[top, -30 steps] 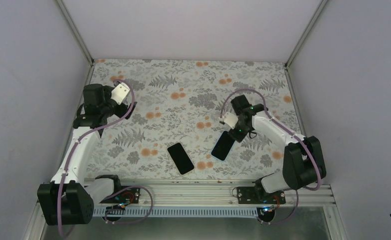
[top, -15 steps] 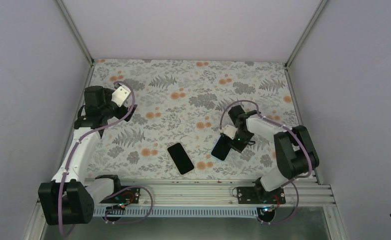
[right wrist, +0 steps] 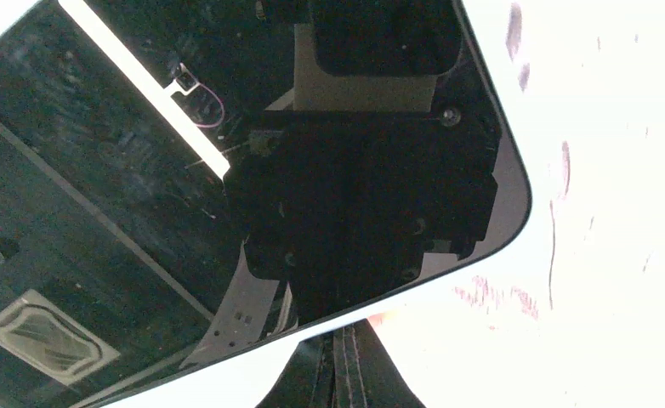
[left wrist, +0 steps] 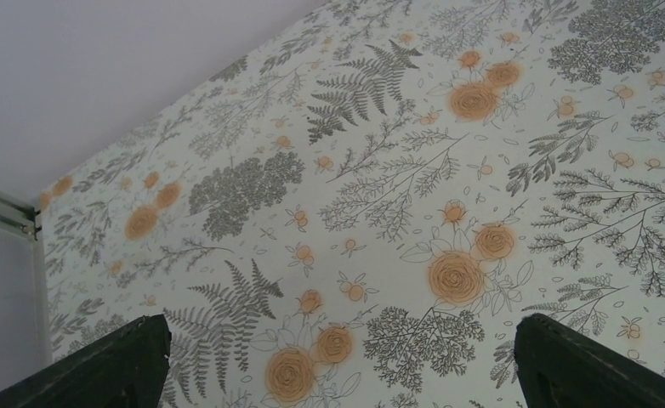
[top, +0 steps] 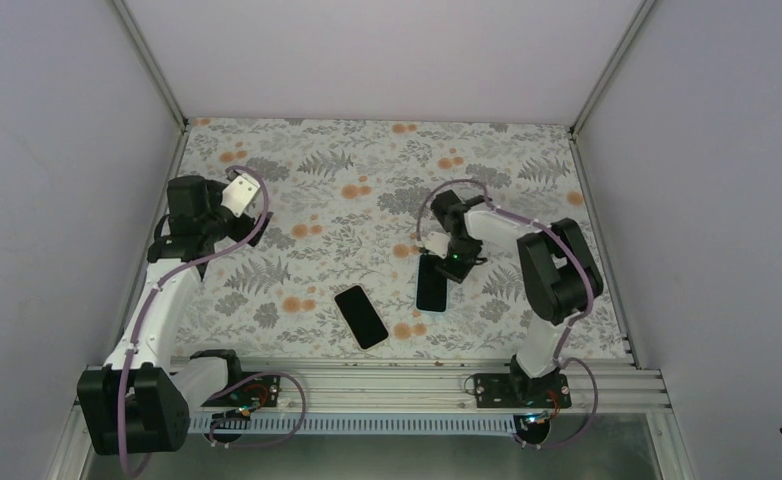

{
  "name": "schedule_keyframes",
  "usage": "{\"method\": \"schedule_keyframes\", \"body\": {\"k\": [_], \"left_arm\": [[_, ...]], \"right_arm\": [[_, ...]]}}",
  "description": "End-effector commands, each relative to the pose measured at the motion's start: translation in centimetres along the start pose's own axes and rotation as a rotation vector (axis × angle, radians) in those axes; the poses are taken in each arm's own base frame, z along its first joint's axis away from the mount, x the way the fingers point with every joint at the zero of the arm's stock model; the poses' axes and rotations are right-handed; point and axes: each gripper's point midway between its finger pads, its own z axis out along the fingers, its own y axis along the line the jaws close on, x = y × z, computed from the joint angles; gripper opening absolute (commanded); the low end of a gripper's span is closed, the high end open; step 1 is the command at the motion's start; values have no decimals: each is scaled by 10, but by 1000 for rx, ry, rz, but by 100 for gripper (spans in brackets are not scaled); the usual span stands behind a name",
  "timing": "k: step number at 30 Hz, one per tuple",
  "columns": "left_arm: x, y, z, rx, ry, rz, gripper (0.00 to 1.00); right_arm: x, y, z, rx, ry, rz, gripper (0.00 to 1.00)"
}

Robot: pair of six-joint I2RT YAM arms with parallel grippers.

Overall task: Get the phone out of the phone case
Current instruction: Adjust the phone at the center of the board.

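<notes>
The phone lies dark and upright on the table right of centre. In the right wrist view its glossy black screen fills most of the frame, with the pale rim of the phone case along its lower edge. My right gripper is at the phone's far end. Its fingers are pressed together and run under that rim, with the tips hidden. My left gripper hangs open and empty over the far left of the table, its fingertips wide apart.
A second, pale-rimmed black phone lies tilted left of the cased one, near the front edge. The table carries a floral cloth. Grey walls close in the left, right and back. A metal rail runs along the front.
My right gripper has come down and moved slightly left. The phone in it turned from a slant to nearly upright and shifted left. The left arm barely moved.
</notes>
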Motion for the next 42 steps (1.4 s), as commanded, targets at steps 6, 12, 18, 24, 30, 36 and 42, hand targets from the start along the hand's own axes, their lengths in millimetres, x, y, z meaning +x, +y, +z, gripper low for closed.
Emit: {"method": "schedule_keyframes", "body": {"k": [6,12,18,24,30,36,42], "left_arm": [[0,2,-12,-28,-23,6,100],[-2,4,-14,-40,-31,1,100],[-3,3,-11,-23,-34,-16,100],[1,2,-11,-23,-26,-20,100],[0,5,-16,-43,-24,-8,100],[3,7,-22,-62,-17,4,100],[6,9,-22,-68,-13,-3,100]], "right_arm": [[-91,32,23,16,-101,-146,4],[-129,13,-1,152,-256,-166,10],[-141,0,-10,205,-263,-150,7],[-158,-2,1,182,-255,-172,4],[-191,7,6,101,-272,-201,4],[-216,39,-5,-16,-300,-275,4],[-234,5,-37,167,-407,-173,5]]}}
